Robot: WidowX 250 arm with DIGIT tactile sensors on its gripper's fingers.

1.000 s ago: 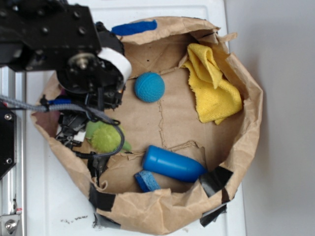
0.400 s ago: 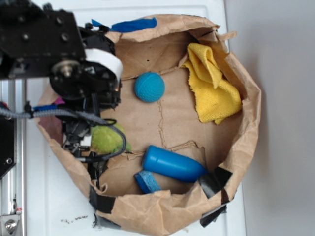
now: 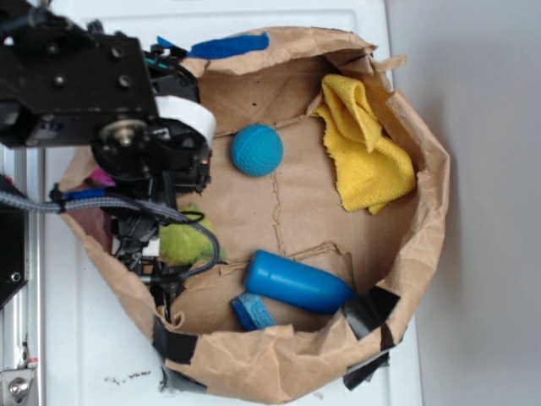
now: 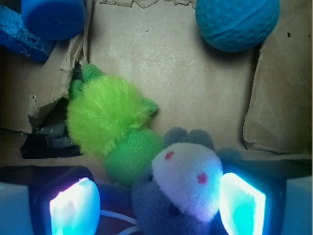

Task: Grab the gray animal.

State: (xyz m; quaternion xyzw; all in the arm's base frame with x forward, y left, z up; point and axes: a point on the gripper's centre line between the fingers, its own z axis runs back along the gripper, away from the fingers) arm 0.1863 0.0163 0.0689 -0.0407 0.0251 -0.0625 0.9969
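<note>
A: Where is the animal point(image 4: 183, 188) lying?

B: Its gray-and-white head is seen between the pads of the tool point(image 4: 156, 203), a separate green toy lying ahead. The pads stand apart: one is touched by the head, the other is left clear, so no grip is judged made.

A: Why so low?

B: So the head can be straddled. The ball point(image 4: 238, 22) is left well ahead, the cylinder point(image 4: 54, 17) off to the other side.
</note>
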